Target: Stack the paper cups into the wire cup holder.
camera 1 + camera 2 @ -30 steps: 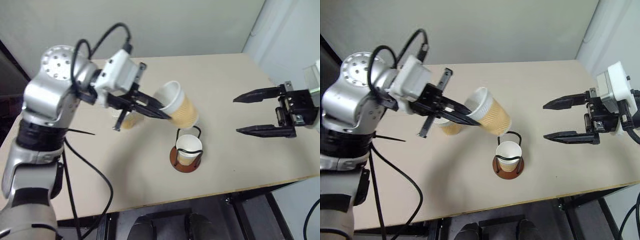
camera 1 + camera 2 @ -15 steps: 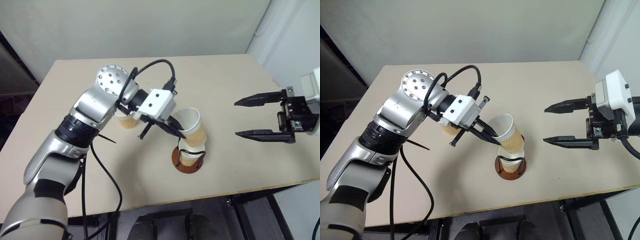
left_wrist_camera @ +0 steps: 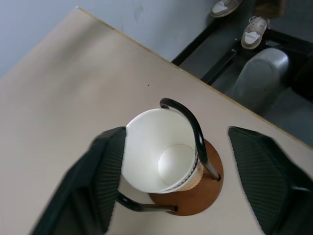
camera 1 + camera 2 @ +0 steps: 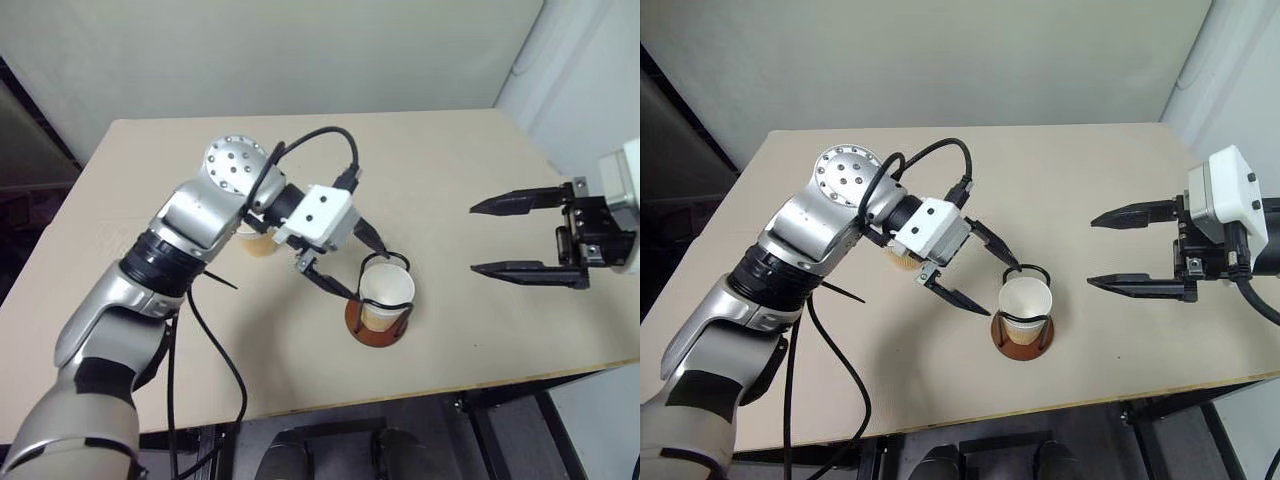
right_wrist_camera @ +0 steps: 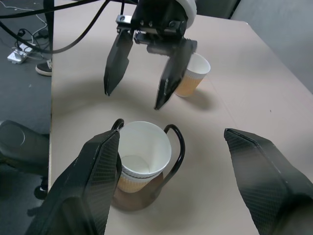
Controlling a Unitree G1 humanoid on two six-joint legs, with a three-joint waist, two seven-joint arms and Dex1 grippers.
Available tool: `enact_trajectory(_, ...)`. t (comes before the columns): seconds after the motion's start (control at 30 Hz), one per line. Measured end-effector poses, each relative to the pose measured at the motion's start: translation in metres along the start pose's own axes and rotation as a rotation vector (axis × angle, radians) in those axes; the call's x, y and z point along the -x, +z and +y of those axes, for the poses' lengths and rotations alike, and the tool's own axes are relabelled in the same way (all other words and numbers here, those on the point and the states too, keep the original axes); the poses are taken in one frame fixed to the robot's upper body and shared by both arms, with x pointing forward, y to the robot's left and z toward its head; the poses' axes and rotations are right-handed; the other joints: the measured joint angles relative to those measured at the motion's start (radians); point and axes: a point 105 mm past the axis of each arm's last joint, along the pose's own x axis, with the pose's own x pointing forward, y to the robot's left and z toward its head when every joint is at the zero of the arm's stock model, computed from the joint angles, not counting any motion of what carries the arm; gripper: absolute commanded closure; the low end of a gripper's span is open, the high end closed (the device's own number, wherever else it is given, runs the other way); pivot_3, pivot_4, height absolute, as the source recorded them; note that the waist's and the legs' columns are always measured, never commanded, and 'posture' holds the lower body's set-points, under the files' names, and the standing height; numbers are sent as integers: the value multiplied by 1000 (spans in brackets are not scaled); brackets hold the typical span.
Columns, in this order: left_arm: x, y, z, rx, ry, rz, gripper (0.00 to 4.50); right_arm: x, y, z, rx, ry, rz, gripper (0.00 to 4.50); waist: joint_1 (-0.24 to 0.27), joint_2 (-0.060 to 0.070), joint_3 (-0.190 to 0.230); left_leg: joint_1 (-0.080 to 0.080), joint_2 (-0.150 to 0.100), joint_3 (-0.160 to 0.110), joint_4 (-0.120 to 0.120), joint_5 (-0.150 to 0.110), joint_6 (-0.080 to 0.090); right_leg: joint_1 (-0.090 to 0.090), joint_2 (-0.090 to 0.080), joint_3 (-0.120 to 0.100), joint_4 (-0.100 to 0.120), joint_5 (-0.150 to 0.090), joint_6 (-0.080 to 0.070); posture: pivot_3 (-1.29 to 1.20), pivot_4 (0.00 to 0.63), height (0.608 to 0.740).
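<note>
Tan-walled paper cups: three counted. Two nested in the wire cup holder (image 4: pixel 1023 325), seen as a double rim edge on the stacked cups (image 4: pixel 1025 305) in both wrist views; the third cup (image 5: pixel 192 73) standing alone on the beige table (image 4: pixel 1120 190), behind the left arm. One holder, reddish-brown disc base under black wire loops, near the table's front edge. Left gripper (image 4: pixel 987 276) spread wide, holding nothing, just beside the stacked cups on their left, one finger (image 3: pixel 105 171) close against the white rim or touching it, cannot tell which, the other finger (image 3: pixel 264 171) apart on the far side of the holder. Right gripper (image 4: pixel 1118 250) likewise spread and empty, hovering well apart to the right of the holder, pointed toward it. Stack upright, top rim about level with the tops of the wire loops.
</note>
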Motion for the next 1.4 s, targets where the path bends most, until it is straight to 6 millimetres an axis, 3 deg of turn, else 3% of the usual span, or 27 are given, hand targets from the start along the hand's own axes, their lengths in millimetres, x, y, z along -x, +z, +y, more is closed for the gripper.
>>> enact_trajectory(0.17,39,-28,9,107,228,134,1099,-8,1,-3,23,38,-27,951,-10,1,0,2,0,0,-1,0,1,0,1,0,1,0,0,0,150,740)
enact_trajectory(0.37,110,-104,-36,391,439,462,1099,-20,-5,-16,40,67,-40,951,-19,2,0,4,1,-4,-4,-1,2,-3,2,1,2,-1,-2,0,150,740)
enact_trajectory(0.53,133,-122,-43,458,497,535,1099,-24,-7,-18,45,84,-38,951,8,2,0,1,1,-7,-4,-1,2,-4,-1,0,2,-2,-5,0,150,740)
enact_trajectory(0.6,139,-132,-44,498,515,547,1099,-24,-8,-17,39,88,-32,951,10,2,0,0,0,-7,-4,-1,2,-4,-2,0,1,-2,-5,0,150,740)
enact_trajectory(0.87,117,-161,-47,561,449,550,1099,-21,-12,-13,19,68,13,951,6,1,0,-1,0,-6,-4,-1,1,-5,-2,-3,1,-2,-4,0,150,740)
enact_trajectory(0.97,109,-163,-40,551,433,535,1654,-20,-11,-11,23,57,27,951,6,1,0,-1,0,-6,-3,-1,1,-4,-2,-3,1,-2,-3,0,150,740)
enact_trajectory(1.2,110,-162,-41,544,396,535,4266,-16,-9,-10,22,26,43,951,6,1,0,-1,0,-5,-3,0,0,-5,-1,-3,1,-2,-2,0,150,740)
enact_trajectory(1.23,110,-162,-42,545,389,533,4477,-17,-9,-10,24,26,43,951,6,1,0,-1,0,-5,-3,0,0,-5,-1,-3,1,-2,-2,0,150,740)
enact_trajectory(1.4,116,-147,-39,518,382,479,4477,-17,-9,-10,23,21,45,951,6,1,0,-2,0,-5,-3,0,0,-5,-1,-3,1,-2,-1,0,150,740)
